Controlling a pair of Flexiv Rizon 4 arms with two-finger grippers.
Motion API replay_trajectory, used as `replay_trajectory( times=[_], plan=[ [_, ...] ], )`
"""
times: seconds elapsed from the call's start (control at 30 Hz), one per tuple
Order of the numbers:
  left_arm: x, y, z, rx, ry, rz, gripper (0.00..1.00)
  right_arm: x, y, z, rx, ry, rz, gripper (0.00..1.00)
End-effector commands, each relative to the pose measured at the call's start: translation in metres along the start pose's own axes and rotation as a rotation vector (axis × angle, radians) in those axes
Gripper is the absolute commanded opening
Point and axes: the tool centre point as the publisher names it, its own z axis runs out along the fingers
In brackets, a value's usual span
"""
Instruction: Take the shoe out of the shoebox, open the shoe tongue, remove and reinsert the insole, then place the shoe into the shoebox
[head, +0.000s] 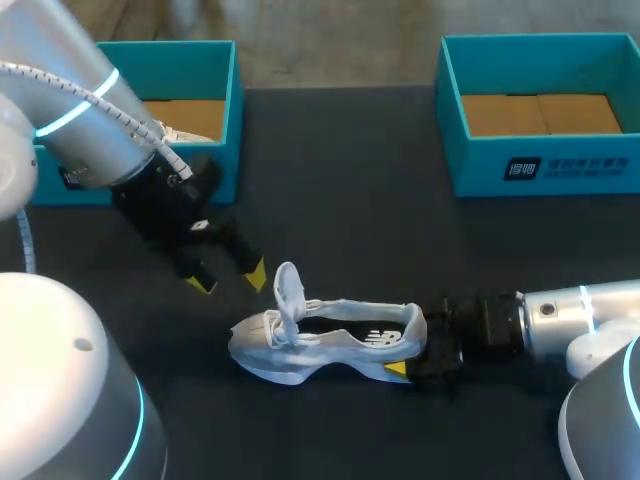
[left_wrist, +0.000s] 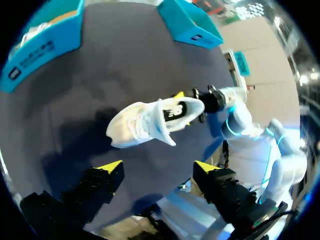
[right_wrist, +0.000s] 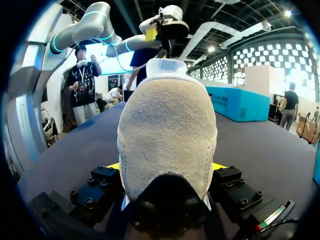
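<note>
White shoe (head: 320, 340) lies on the black table (head: 350, 200), near the middle and well apart from both teal boxes (head: 215, 60) at the far edge. The right gripper (head: 410, 352) pinches its heel from two sides. The left gripper (head: 228, 278) hangs near the toe end, fingers spread, touching nothing.

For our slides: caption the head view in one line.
Right end effector holds the white shoe by its heel; open left end effector hovers near the tongue.
</note>
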Motion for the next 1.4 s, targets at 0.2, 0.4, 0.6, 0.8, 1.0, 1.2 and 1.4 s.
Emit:
replay_trajectory(
  times=[0.2,0.4,0.6,0.8,1.0,1.2,1.4],
  plan=[
    [0.032,-0.009,-0.018,-0.299,-0.248,0.558,0.0,0.001,-0.001,0.0,0.005,0.0,0.001,0.0],
    [0.044,-0.004,-0.019,-0.476,-0.397,0.922,0.0,0.001,-0.001,0.0,0.005,0.0,0.001,0.0],
    [0.057,-0.01,-0.005,-0.462,-0.388,0.798,0.0,0.001,-0.001,0.0,0.005,0.0,0.001,0.0],
    [0.057,-0.01,-0.005,-0.462,-0.388,0.798,0.0,0.001,-0.001,0.0,0.005,0.0,0.001,0.0],
    [0.061,-0.013,0.002,-0.472,-0.417,0.827,0.0,0.001,-0.001,0.0,0.005,0.0,0.001,0.0],
    [0.068,-0.042,0.041,-0.47,-0.391,0.956,0.0,0.001,-0.001,0.0,0.005,0.0,0.001,0.0],
    [0.067,-0.064,0.071,-0.465,-0.363,1.018,0.0,0.001,-0.001,0.0,0.005,0.0,0.001,0.0]
  ],
)
